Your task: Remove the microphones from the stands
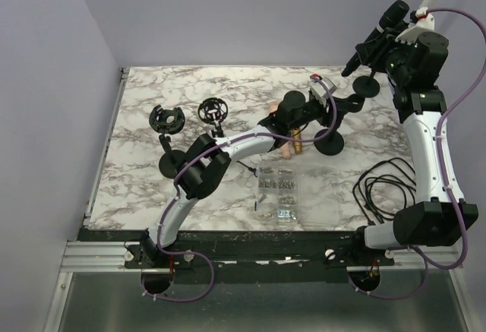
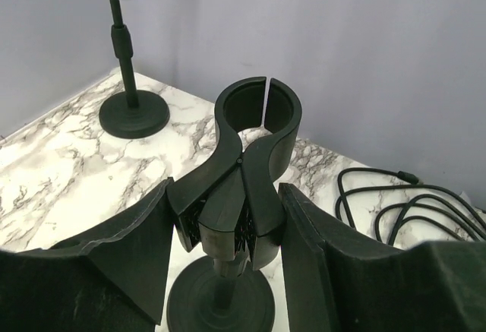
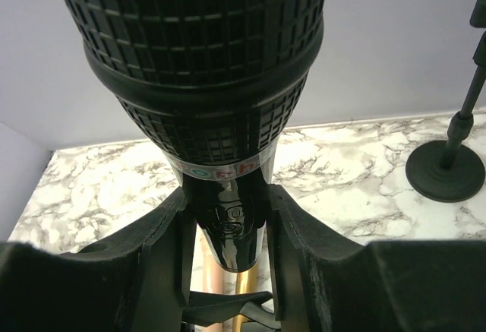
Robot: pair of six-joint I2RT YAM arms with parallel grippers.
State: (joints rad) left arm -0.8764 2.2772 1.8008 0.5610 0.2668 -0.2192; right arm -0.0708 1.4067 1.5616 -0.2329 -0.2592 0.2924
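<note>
**Black mic out of the clip, held high on the right**

Mic [image 3: 205, 81] sits clamped in the right gripper [image 3: 228, 203]. The jaws are closed on its narrow glossy part, well above the table [image 2: 68, 165] and well apart from the stand [image 2: 220, 301]. In the top view the mic's long axis runs on a slant, with the wide head up toward the far right and the tail down toward the left. The clip [image 2: 250, 134] is empty, its ring all but shut. The left gripper [image 2: 225, 188] has a finger against each side of the clip's levers; how hard it presses I cannot tell.

My reading is that the lift is done and the step in hand is letting go of the stand. The left jaws should part evenly, so neither finger drags the clip sideways and tips the stand on its round base. Then the arm should draw straight back, away from the ring. The right grip needs to be firm, since the heavy head overhangs the fingers and could lever the tail loose. A cable [image 2: 402, 203] lies on the table; whether it joins the mic I cannot tell.
</note>
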